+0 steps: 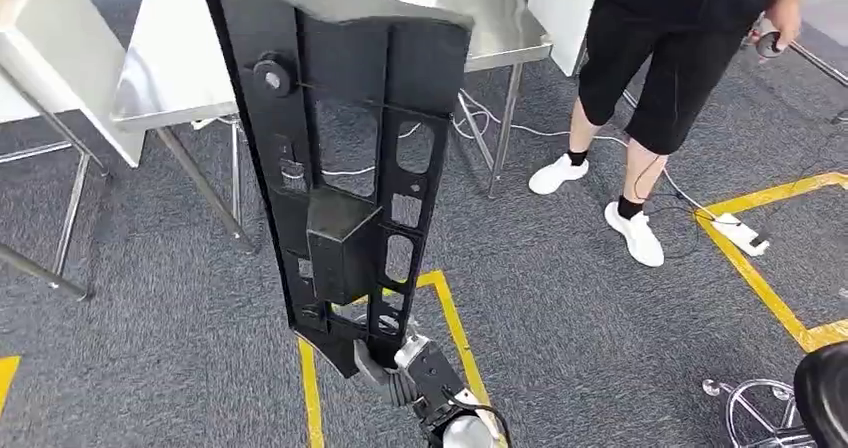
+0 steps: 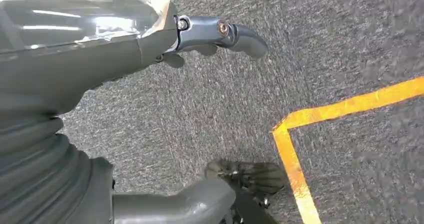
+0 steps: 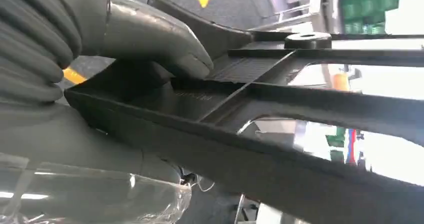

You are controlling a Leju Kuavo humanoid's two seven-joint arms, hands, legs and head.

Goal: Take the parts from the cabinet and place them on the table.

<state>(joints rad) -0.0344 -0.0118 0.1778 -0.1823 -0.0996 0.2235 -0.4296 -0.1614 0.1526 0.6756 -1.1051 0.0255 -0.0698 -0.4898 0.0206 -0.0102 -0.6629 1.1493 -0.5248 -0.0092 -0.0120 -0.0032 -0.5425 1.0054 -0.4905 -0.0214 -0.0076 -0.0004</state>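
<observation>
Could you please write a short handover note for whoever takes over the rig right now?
Right hand grips the lower end of the long black plastic part, held up in the air, its far end over the steel table. Left hand holds nothing, fingers apart, hanging above the grey carpet.
Done: part is out of the cabinet.
Left: set it down on the table.
Note: a person stands beside the table.

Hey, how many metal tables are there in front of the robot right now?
2. One steel table stands straight ahead, partly behind the black part that the right hand holds. A second table stands at the left edge. The part may hide others.
</observation>
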